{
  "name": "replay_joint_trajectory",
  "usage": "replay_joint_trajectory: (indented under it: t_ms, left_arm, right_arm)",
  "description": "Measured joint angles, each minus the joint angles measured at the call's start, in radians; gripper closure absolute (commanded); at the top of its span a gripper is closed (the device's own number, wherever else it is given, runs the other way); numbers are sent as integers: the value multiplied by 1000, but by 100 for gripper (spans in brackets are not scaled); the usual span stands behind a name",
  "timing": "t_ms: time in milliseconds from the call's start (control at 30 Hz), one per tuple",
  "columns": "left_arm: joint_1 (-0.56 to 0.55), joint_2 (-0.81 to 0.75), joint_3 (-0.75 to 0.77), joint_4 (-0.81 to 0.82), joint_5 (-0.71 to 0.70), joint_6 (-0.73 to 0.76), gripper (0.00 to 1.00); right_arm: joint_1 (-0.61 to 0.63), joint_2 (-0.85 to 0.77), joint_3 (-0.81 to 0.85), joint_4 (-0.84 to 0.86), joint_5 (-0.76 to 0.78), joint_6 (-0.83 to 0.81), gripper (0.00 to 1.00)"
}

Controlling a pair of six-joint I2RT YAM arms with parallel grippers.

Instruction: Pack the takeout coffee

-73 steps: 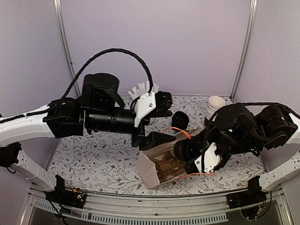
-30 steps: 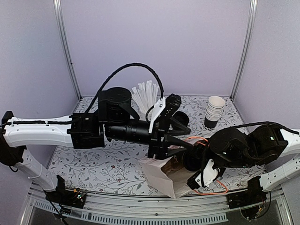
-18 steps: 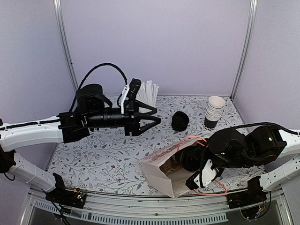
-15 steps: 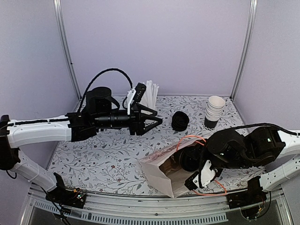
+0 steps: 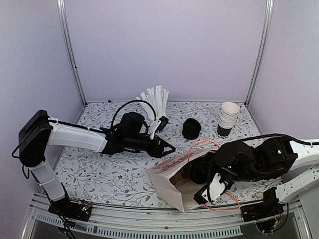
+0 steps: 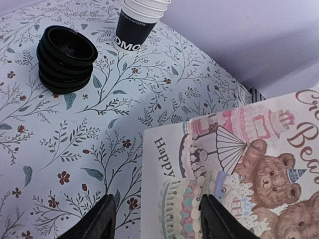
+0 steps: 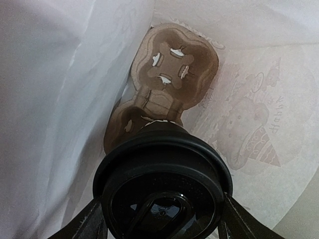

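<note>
The takeout coffee [image 7: 164,184], a black cup with a round black lid, is held between my right gripper's fingers [image 7: 90,224] inside the white paper bag [image 5: 169,186]. A brown cardboard cup carrier [image 7: 167,74] lies on the bag's bottom just beyond the cup. In the top view my right gripper [image 5: 199,172] is reaching into the bag's mouth. My left gripper [image 5: 167,148] is open and empty, low over the table at the bag's upper left. In the left wrist view its open fingers straddle the edge of the bag's printed side [image 6: 239,164].
A stack of black lids [image 5: 191,128] and a stack of lidless cups [image 5: 228,118] stand behind the bag. White straws [image 5: 155,102] stand at the back centre. The bag's orange handles [image 5: 199,145] loop around my right arm.
My left arm has swung back left, then dropped low and reached to the bag's edge. My right gripper has gone deeper into the bag with the cup.
</note>
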State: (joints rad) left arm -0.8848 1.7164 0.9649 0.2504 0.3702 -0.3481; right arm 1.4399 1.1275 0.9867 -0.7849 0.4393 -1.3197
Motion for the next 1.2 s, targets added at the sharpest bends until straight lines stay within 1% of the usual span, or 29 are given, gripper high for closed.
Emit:
replay_joint_trajectory:
  t_ms: [300,500,800,1033,1200]
  left_arm:
    - [0,50,1,22,19,-4,40]
    - [5,104,2,22,33,-4,40]
    - [29,137,17,31,76,-4,40]
    - [33,150,18,45,110,-4,41]
    - [35,160,20,51,138,-4,41]
  right_arm:
    - [0,-1,-75,20,-4,3,59]
    - [0,-1,-96,66,-2,2,59]
    - [-9,5,-97,120,11,4,58]
    - [-64,97,-38,72,-8,75,58]
    - [-82,112,-30,68,-23,97,57]
